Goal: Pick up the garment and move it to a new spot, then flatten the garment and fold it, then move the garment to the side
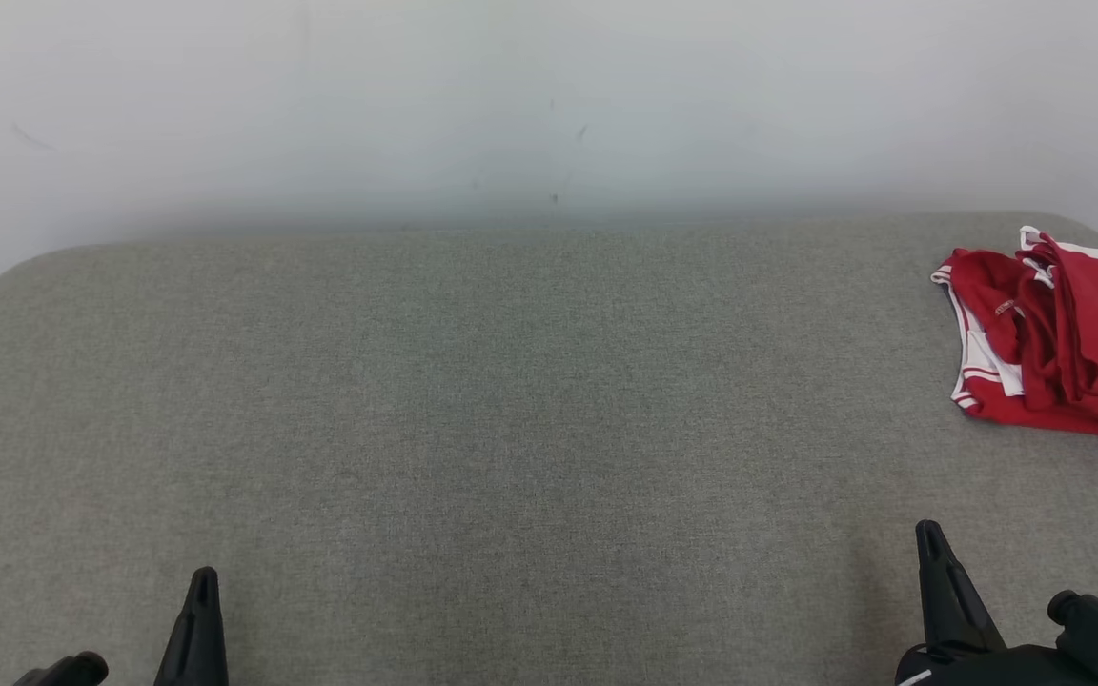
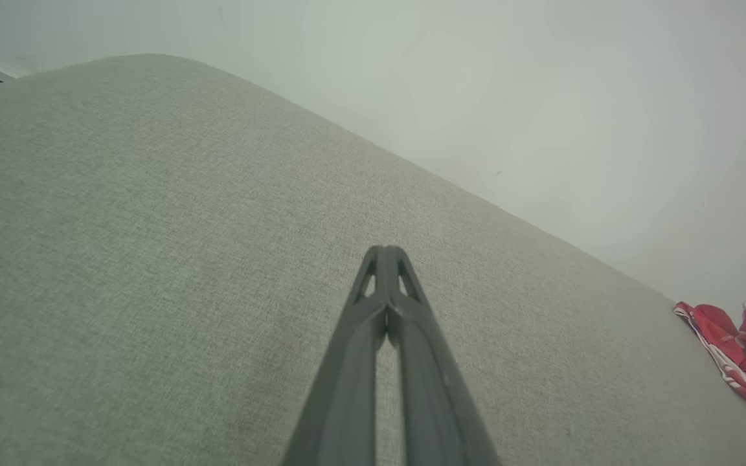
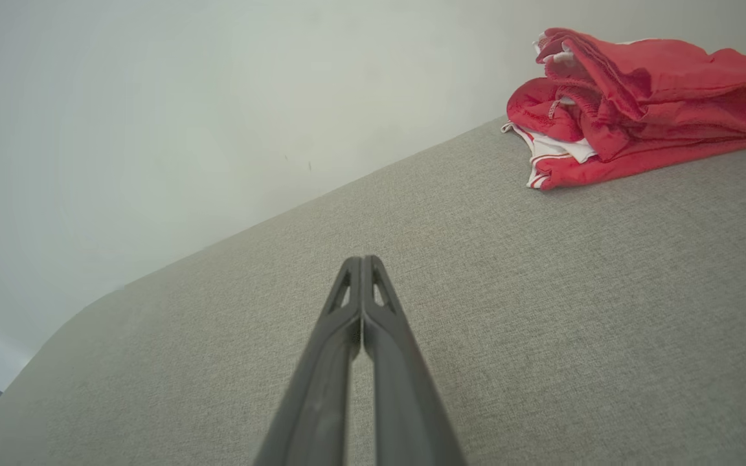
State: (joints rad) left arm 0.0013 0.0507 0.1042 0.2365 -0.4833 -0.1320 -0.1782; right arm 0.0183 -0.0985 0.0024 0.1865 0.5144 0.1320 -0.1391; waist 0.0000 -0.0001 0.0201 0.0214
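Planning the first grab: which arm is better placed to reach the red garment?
Likely right. The garment lies at the far right, just ahead of the right gripper; the left gripper sits across the cushion.

- Head view: bright, even, diffuse light. The pale wall [image 1: 549,95] looks slightly washed out and darkens softly towards the far edge of the grey upholstered surface [image 1: 511,381].
- Shadows: faint and soft-edged, with thin shade under the near edge of the red garment [image 1: 1054,333].
- Focus: the fabric weave is crisp at the centre of the head view.
- Wrist views: hazy, low contrast, with a greenish cast. The garment appears paler in the left wrist view.
- Distortion: the wide-angle lens bows the surface's far edge into a curve.
- Near field: the left gripper [image 2: 386,252] and right gripper [image 3: 361,262] blur towards the bottom edge.
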